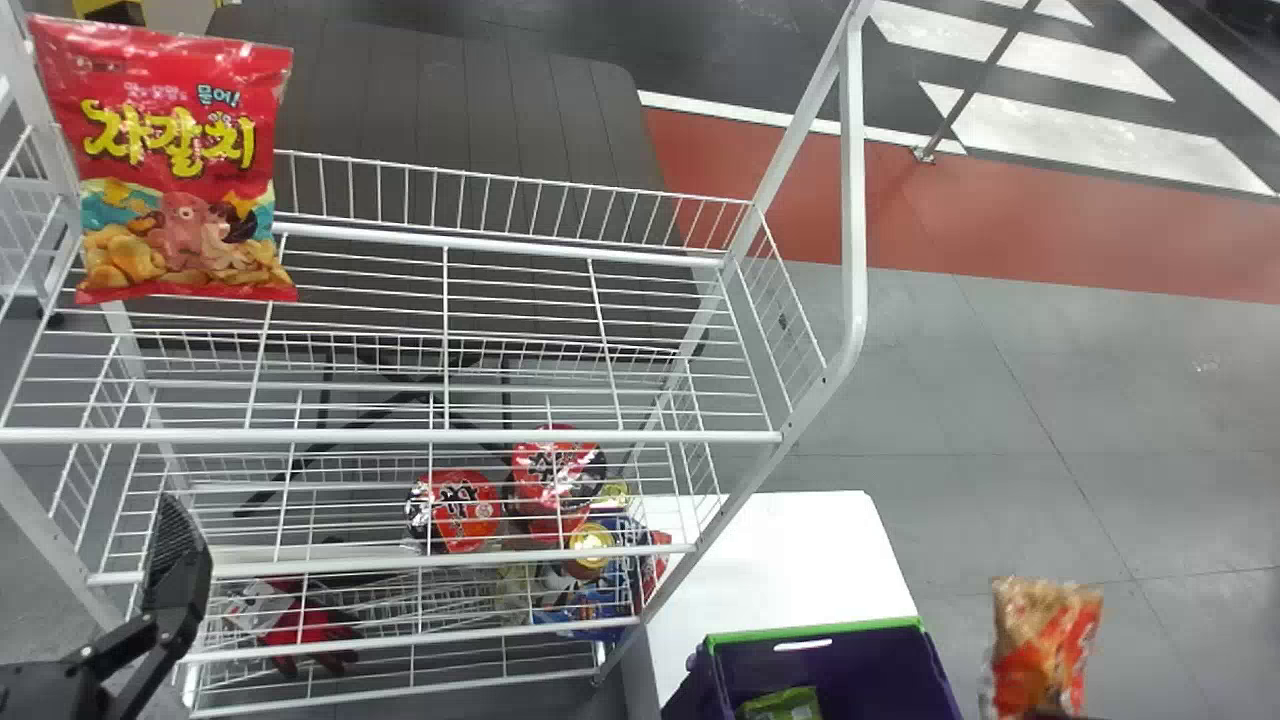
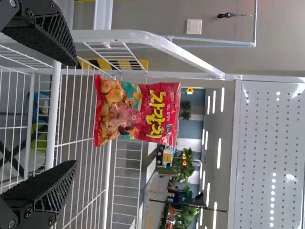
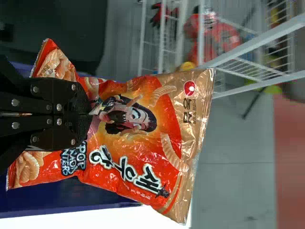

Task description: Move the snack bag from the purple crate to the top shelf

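At the lower right of the head view, an orange and gold snack bag [image 1: 1045, 645] is held up by my right gripper [image 1: 1055, 714], right of the purple crate [image 1: 830, 665]. The right wrist view has the right gripper [image 3: 90, 114] closed on the middle of this snack bag [image 3: 138, 138]. My left gripper [image 1: 165, 590] is at the lower left, before the rack; in the left wrist view the left gripper [image 2: 76, 114] is open, its fingers wide apart. The top shelf [image 1: 520, 240] bears a red snack bag [image 1: 185, 170] standing upright at its left end.
A green packet [image 1: 785, 705] lies inside the crate, which stands on a white table [image 1: 770, 570]. Lower shelves hold red cup noodles [image 1: 460, 510] and other packets. The rack's right post [image 1: 850, 200] rises between the top shelf and the open floor.
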You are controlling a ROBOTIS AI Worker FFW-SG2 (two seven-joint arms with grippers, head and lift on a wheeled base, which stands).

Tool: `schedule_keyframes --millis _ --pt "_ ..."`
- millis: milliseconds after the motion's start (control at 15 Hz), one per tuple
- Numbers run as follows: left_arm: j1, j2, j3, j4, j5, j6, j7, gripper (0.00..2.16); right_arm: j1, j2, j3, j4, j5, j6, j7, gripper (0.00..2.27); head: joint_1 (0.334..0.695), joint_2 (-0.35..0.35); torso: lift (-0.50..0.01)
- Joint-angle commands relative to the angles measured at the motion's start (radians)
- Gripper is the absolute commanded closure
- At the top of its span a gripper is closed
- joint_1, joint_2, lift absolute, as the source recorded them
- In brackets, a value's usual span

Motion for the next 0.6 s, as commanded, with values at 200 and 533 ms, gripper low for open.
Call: schedule_keyframes --millis 200,533 --pt "0.005 0.0 -0.008 -0.014 -0.017 0.015 0.0 0.07 -0.049 0.078 -0.15 -0.446 -0.233 0.486 0.059 1.53 0.695 -0.35 0.001" --pt "0.007 0.007 -0.008 -0.023 -0.022 0.034 0.0 0.07 -0.167 0.087 -0.315 -0.739 -0.44 0.884 0.088 1.53 0.695 -0.35 0.001"
